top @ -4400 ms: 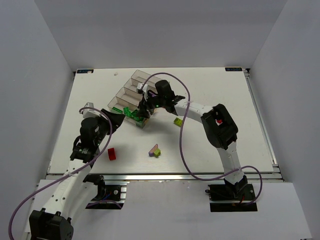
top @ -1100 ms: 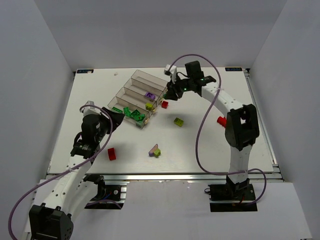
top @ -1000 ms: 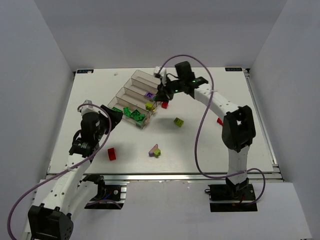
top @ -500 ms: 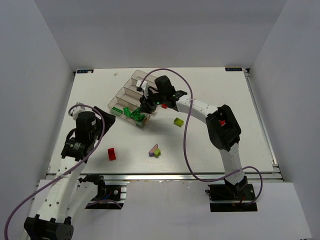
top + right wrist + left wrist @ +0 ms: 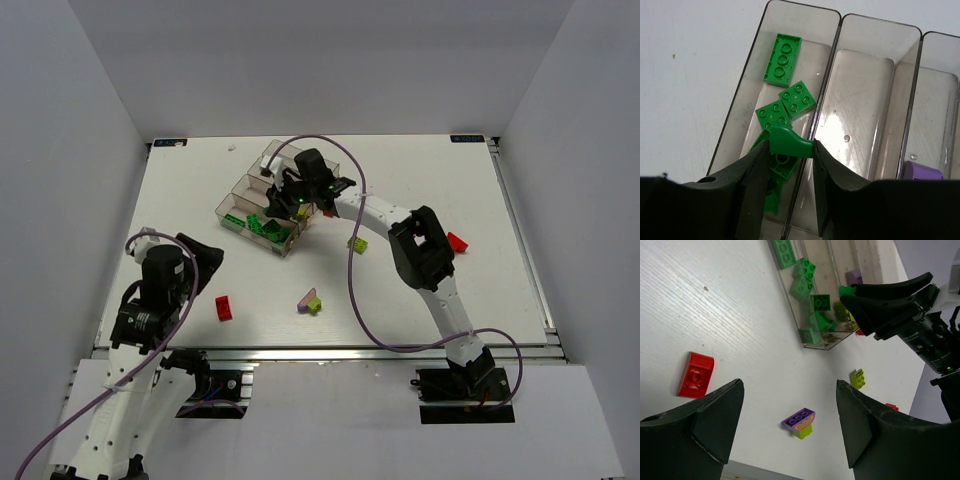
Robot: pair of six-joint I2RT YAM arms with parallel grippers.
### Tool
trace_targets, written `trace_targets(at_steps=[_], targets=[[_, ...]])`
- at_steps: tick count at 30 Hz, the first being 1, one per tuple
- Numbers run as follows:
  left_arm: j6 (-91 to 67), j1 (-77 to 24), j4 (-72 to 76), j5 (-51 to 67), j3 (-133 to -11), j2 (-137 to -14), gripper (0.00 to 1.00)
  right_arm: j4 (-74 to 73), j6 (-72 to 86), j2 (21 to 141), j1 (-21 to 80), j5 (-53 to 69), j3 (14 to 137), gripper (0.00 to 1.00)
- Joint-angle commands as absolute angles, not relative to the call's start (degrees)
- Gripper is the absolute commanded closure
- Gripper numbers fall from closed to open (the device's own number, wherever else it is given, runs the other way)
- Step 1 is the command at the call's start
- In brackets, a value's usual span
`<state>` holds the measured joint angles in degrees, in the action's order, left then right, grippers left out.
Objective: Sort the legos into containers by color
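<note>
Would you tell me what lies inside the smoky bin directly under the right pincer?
This smoky clear plastic bin holds dark green studded bricks: one long plate, two square plates. Others hide beneath the right pincer's held green brick.

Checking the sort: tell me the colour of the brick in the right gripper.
Green. The brick shows best in the right wrist view.
</note>
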<state>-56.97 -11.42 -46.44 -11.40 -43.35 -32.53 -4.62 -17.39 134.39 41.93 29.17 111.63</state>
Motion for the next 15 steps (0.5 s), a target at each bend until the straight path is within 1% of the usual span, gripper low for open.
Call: trace_targets(at_steps=[1, 2, 3, 5, 6, 8, 10, 11, 12, 15], targets=[[-57.74, -11.25, -47.73, -10.29, -41.49, -32.34, 0.17, -5.45, -18.98, 131.66, 42.36, 31.38, 110.13, 0.84], [-57.83, -11.34, -47.46, -10.11, -41.22, -32.43, 0.17, -5.36, -19.16, 131.31, 42.62, 31.55, 109.26, 0.83], [-57.83, -11.34, -47.29, -9.93, -40.61, -32.52, 0.17, -5.45, -19.42, 131.05, 42.71, 31.81, 108.03, 0.78], [-57.66, -11.34, -47.11, -9.67, -40.17, -33.13, 0.17, -6.67, -20.47, 130.69, 43.24, 32.25, 107.49, 0.75], [-57.22, -11.34, -47.02, -9.67, -40.08, -33.57, 0.17, -7.03, -20.65, 130.52, 43.42, 32.86, 107.23, 0.7], [-56.69, -11.34, -47.46, -9.75, -39.82, -34.89, 0.17, -7.82, -21.44, 130.17, 44.03, 33.22, 106.79, 0.68], [-56.16, -11.34, -47.98, -9.84, -39.55, -35.85, 0.17, -8.0, -21.88, 129.9, 44.38, 33.05, 105.91, 0.62], [-55.99, -11.34, -48.16, -10.02, -39.46, -36.64, 0.17, -8.0, -21.97, 129.73, 44.47, 32.87, 105.73, 0.57], [-55.73, -11.34, -48.43, -10.19, -39.46, -37.17, 0.17, -7.65, -21.62, 129.47, 44.56, 32.35, 105.65, 0.49], [-54.76, -11.34, -48.6, -10.02, -38.94, -38.67, 0.17, -7.91, -21.53, 129.02, 44.39, 31.82, 105.99, 0.46]])
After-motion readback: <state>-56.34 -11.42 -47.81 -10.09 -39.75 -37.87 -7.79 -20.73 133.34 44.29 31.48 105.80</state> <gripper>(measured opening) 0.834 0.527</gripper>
